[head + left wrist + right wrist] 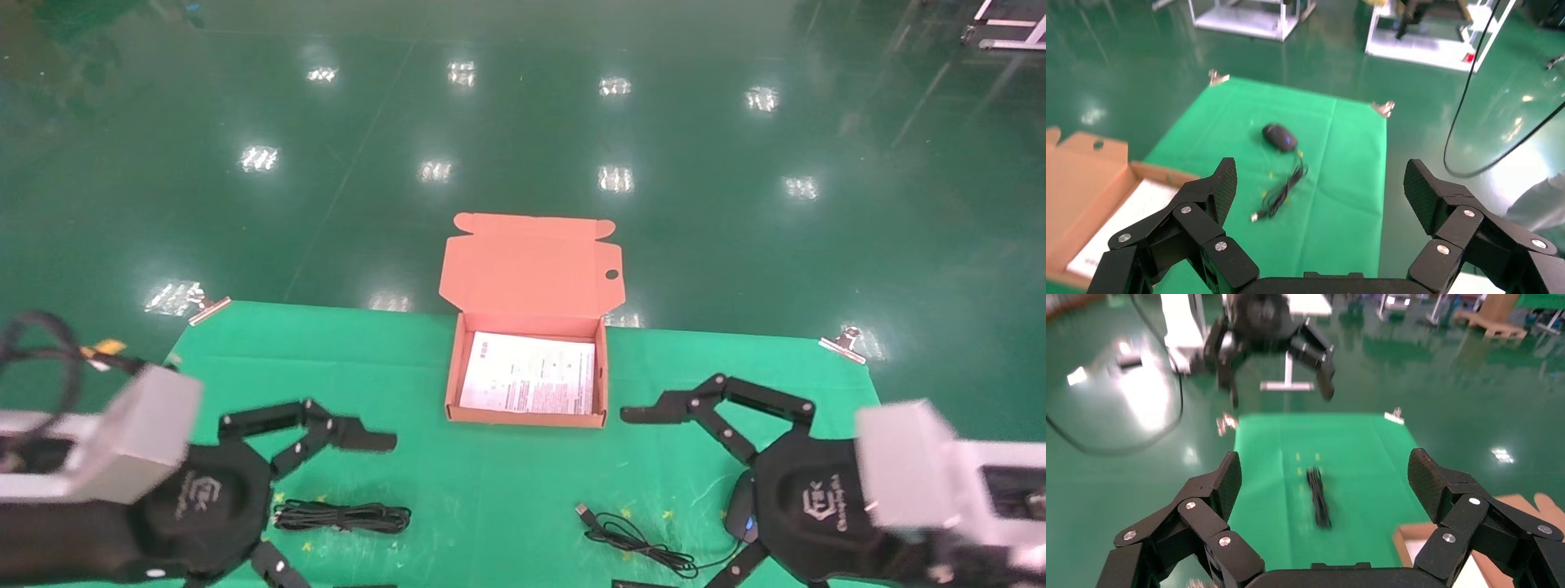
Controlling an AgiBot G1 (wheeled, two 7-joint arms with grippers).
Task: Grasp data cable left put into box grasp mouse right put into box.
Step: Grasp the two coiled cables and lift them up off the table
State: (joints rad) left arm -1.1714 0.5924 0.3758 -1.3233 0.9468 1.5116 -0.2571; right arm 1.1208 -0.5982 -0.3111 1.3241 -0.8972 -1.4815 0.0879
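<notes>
The data cable [341, 516], a narrow black coiled bundle, lies on the green cloth at front left; it also shows in the right wrist view [1319, 497]. My left gripper [351, 514] hovers over it, open and empty; its own view [1321, 184] looks across the table. The black mouse [739, 510] lies at front right, mostly hidden under my right gripper [633, 500], which is open and empty, as its own view [1324, 474] shows. The mouse [1279, 136] and its cord [629, 539] show fully in the left wrist view. The salmon-orange box [527, 416] stands open at mid-table.
A white leaflet [529, 373] lies in the box, whose lid [531, 265] stands upright at the back. Metal clips [842, 341] hold the cloth's far corners. Shiny green floor lies beyond the table edges. White racks [1425, 37] stand on the floor.
</notes>
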